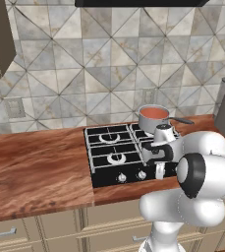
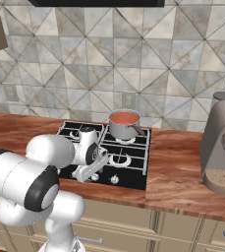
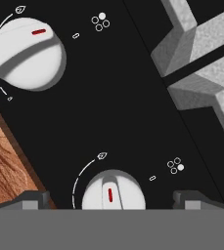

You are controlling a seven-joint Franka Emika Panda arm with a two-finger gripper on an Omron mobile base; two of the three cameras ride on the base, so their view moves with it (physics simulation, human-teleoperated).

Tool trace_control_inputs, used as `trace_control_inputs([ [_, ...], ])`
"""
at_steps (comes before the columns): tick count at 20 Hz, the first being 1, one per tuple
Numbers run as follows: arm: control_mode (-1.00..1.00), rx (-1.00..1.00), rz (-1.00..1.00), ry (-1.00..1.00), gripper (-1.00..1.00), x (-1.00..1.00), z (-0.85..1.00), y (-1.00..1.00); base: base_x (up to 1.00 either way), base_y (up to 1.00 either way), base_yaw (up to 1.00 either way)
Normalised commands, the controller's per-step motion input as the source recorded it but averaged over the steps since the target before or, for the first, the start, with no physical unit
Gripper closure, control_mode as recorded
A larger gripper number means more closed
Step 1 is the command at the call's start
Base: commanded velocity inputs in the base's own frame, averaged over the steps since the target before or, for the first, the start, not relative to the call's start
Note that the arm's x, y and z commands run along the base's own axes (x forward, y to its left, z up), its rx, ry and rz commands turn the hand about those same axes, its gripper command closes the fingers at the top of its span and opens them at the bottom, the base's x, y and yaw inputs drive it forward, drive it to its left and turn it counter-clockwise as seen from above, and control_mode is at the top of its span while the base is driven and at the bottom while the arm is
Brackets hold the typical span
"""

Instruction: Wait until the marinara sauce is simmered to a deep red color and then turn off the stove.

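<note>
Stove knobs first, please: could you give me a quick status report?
Gripper open, jaws either side of a knob, not touching. Sauce orange-red in the saucepan on the stove. Nothing blocking the knob.

The left base view looks forward and down from behind the arm's left side, the stove [image 1: 115,150] ahead of the fingers. The right base view faces the same way from behind the right side. Both share the stove, the saucepan [image 1: 153,118] and the wooden counter [image 1: 35,167]. The hand view sits very close over the stove's front panel, one knob [image 3: 112,191] between the fingertips [image 3: 33,199], another knob [image 3: 28,53] beyond them.
</note>
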Motion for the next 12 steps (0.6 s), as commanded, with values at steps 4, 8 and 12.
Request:
trace_control_inputs([
  [4, -1.0, 0.0, 0.0, 0.0, -1.0, 0.0, 0.0, 0.0, 0.0, 0.0, 0.0],
  [8, -1.0, 0.0, 0.0, 0.0, -1.0, 0.0, 0.0, 0.0, 0.0, 0.0, 0.0],
  [12, -1.0, 0.0, 0.0, 0.0, -1.0, 0.0, 0.0, 0.0, 0.0, 0.0, 0.0],
])
